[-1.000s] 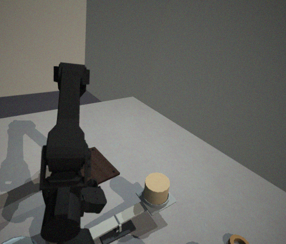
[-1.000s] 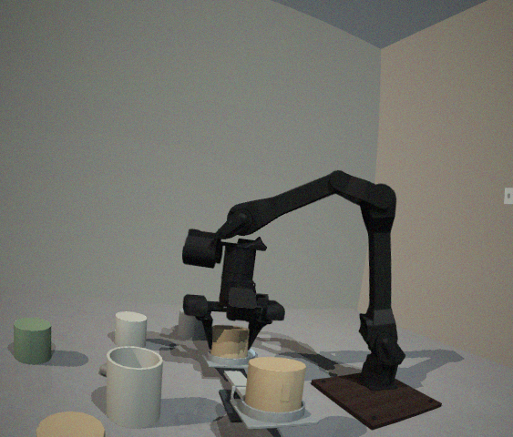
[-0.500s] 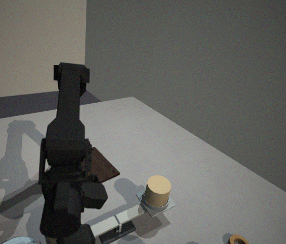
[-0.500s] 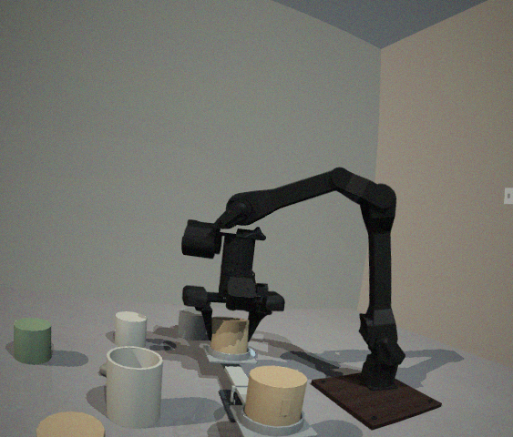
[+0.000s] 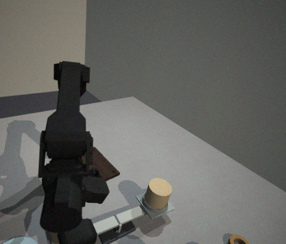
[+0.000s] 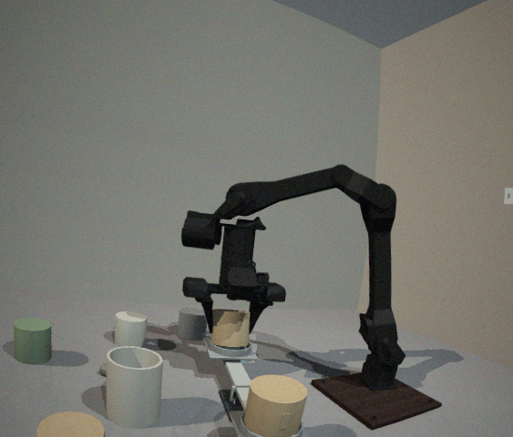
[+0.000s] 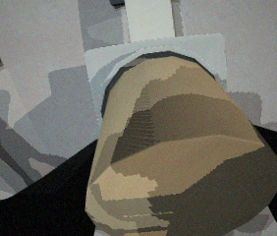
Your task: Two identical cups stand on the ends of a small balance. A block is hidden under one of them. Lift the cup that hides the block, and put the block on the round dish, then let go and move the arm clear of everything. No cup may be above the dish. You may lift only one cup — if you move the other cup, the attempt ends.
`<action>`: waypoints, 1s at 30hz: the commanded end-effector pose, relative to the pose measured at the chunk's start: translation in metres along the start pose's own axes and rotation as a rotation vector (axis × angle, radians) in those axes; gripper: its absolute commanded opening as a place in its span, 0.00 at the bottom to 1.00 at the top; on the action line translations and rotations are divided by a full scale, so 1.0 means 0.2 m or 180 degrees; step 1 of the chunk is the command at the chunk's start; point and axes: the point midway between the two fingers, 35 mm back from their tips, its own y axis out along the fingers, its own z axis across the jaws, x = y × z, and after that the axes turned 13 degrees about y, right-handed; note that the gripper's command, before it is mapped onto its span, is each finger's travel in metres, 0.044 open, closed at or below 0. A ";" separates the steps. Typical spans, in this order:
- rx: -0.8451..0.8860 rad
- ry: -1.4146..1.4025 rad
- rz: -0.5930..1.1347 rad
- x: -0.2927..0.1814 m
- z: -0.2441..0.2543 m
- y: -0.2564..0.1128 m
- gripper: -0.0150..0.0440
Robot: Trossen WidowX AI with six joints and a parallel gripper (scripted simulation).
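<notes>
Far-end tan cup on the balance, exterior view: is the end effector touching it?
Touching. In the exterior view, the end effector has a finger against each side of the cup.

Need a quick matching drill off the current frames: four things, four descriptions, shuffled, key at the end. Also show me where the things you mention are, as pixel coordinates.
1. tool point(image 6: 230, 327)
2. green cylinder point(image 6: 32, 340)
3. open-topped pale mug point(image 6: 134, 390)
4. free cup point(image 5: 158, 193) point(image 6: 275, 406)

A. on the balance end that the arm is not at
B. closed around the other cup point(image 6: 230, 329) point(image 7: 178, 172)
C. farthest left of the objects in the exterior view
D. standing between the green cylinder and the balance point(image 5: 106, 226) point(image 6: 237, 373) in the exterior view

1-B, 2-C, 3-D, 4-A
</notes>
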 end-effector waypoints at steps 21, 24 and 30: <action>-0.0083 0.0003 0.0032 -0.01 -0.02 -0.18 0.25; -0.0083 0.0003 0.0032 -0.01 -0.02 -0.20 0.25; -0.0083 0.0003 0.0032 -0.01 -0.02 -0.24 0.25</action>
